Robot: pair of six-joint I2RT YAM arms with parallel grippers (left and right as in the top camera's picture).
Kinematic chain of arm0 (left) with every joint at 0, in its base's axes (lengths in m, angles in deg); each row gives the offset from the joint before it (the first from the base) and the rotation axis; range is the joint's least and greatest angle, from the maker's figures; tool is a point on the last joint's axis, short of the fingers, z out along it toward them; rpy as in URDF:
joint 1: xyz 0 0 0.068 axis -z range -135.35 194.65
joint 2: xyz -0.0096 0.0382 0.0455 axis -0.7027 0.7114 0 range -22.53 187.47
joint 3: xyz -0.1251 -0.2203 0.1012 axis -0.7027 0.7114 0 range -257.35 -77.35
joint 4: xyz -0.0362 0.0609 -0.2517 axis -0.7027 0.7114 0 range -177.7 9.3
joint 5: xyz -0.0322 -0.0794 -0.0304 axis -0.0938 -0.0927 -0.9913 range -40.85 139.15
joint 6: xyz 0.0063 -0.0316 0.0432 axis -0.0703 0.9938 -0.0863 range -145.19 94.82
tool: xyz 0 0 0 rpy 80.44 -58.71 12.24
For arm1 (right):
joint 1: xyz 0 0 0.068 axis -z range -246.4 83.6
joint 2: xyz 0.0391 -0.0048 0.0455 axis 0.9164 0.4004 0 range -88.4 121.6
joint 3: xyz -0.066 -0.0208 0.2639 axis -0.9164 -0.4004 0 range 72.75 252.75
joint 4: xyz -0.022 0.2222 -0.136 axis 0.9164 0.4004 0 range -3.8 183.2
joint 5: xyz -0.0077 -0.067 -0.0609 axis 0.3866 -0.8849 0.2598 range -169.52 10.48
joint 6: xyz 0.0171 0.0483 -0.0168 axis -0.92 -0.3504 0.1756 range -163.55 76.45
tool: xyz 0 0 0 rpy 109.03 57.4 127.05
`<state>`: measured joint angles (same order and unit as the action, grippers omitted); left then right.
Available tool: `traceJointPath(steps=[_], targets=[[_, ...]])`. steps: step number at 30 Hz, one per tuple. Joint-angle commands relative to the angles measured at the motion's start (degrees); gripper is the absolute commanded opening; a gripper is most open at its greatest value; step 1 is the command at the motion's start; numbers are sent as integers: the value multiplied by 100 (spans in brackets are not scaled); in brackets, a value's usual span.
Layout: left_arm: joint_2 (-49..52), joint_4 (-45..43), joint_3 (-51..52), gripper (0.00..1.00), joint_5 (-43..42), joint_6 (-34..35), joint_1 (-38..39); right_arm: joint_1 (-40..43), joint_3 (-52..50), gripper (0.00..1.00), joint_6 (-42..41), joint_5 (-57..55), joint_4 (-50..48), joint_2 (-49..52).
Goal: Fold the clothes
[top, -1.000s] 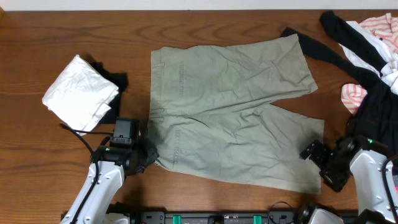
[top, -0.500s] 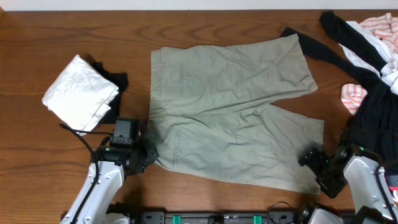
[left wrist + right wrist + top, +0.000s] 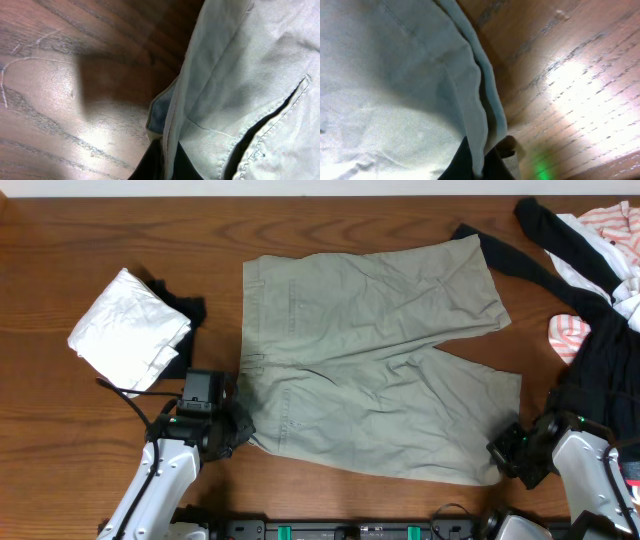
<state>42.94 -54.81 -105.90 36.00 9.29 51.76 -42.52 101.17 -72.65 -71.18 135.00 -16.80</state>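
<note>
Shorts (image 3: 370, 360), sage-green and wrinkled, lie spread flat on the bench (image 3: 100, 240), with a white cloth bundle (image 3: 130, 330) beside their waistband. Left end effector (image 3: 240, 435) is pinched closed on the shorts' near waistband corner. Right end effector (image 3: 505, 452) is clamped onto their near leg-hem corner.

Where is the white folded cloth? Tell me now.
Overhead view: the white folded cloth lies on the left side of the table, left of the shorts, resting partly on a black cloth.

Sage-grn shorts (image 3: 370, 360), wht bundle (image 3: 130, 330), pink/wht striped garment (image 3: 565, 335)
</note>
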Motion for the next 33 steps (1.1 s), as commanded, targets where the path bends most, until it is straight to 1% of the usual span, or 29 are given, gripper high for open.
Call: traceJointPath(steps=[1, 6, 12, 19, 23, 29, 33], targets=[[-50, 72, 4, 6, 50, -79, -20, 11, -37, 1, 42, 291, 4, -46], [-245, 339, -85, 5, 26, -149, -20, 11, 149, 1, 555, 927, -46, -52], [-968, 1091, -450, 6, 33, -385, -20, 11, 719, 1, 841, 994, 509, -328], [-2197, 1405, -605, 6, 31, -378, -20, 11, 1397, 1, 905, 992, 1237, -1281], [-2800, 1749, -730, 6, 33, -378, -20, 11, 1646, 1, 905, 992, 1633, -1764], [-3394, 2369, -1082, 6, 42, -380, -20, 11, 1858, 1, 905, 992, 2155, -2221], [-3604, 2710, -1362, 6, 299, -380, -20, 11, 1991, 1, 905, 992, 2470, -2459]])
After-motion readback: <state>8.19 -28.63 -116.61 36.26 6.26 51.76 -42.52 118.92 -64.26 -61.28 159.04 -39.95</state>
